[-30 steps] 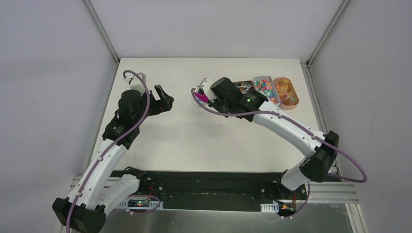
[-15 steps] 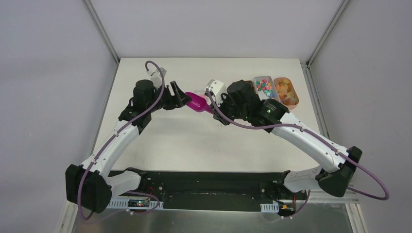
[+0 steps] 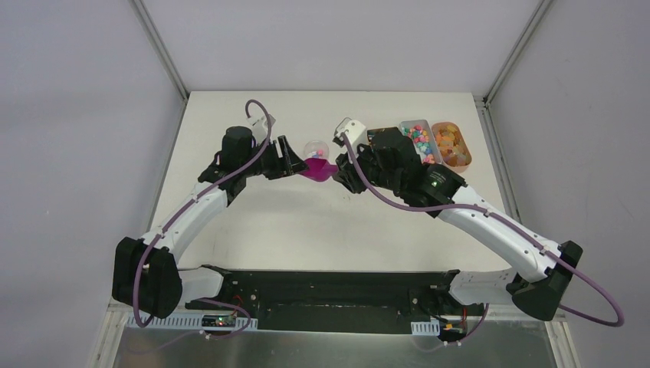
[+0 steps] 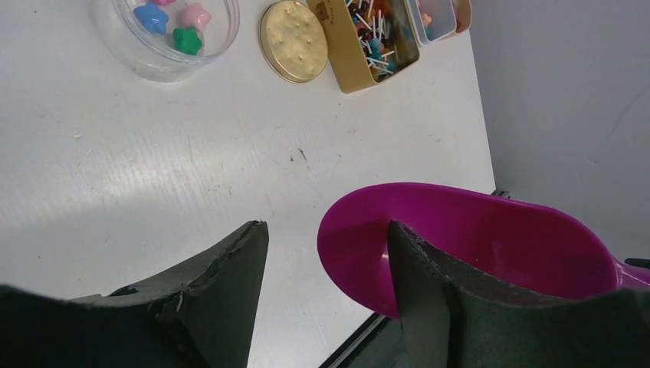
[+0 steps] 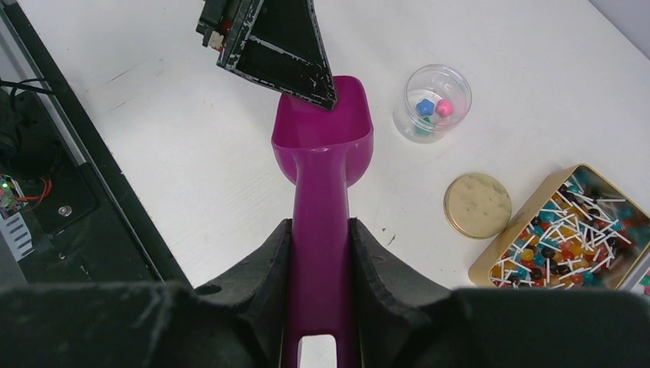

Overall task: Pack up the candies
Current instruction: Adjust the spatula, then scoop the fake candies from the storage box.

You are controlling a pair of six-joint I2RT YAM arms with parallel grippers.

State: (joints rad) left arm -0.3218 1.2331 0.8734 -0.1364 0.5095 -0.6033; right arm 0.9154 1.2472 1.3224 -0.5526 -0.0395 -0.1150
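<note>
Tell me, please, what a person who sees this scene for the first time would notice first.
The bright magenta scoop at mid-table stands out: the right claw is shut on its handle, and the left claw, jaws apart, is at its bowl from the other side. Next come the coloured candies in a tray at the far right, and a clear jar with a few pieces beside a gold lid.

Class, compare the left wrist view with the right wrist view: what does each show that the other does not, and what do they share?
Only the left wrist: the fingers of the left gripper standing apart, the rim of the scoop between them. Only the right wrist: the scoop's handle clamped in the right gripper, and the black rail along the edge of the table. Both: the scoop's bowl, the jar holding a few candies, the gold lid and the open tin.
</note>
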